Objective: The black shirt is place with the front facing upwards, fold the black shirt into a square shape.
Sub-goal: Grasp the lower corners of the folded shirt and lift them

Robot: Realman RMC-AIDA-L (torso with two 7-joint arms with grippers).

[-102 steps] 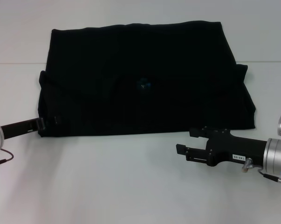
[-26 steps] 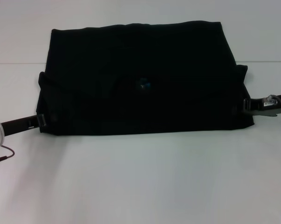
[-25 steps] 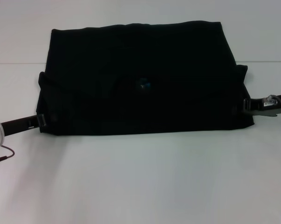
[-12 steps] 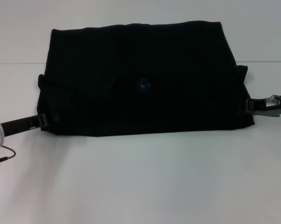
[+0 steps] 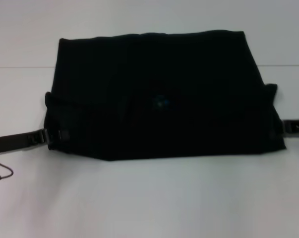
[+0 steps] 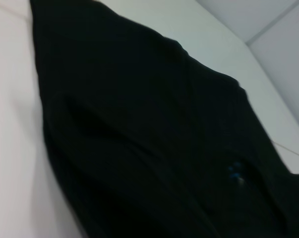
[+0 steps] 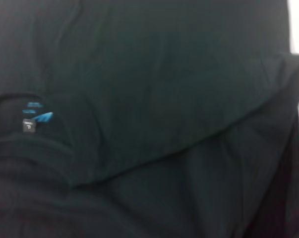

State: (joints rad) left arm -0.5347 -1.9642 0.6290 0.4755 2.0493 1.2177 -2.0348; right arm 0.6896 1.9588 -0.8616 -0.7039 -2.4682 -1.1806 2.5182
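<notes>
The left gripper (image 5: 54, 135) is pinching the shirt's (image 5: 159, 94) near left corner, the right gripper (image 5: 283, 127) its near right edge; how far either is closed is not showing. The shirt is lying folded on the white table (image 5: 149, 198), label (image 5: 161, 102) at its middle.

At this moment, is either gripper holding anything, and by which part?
Both appear to grip the black shirt: left gripper at its near-left edge, right gripper at its near-right edge. Finger closure isn't visible.
</notes>
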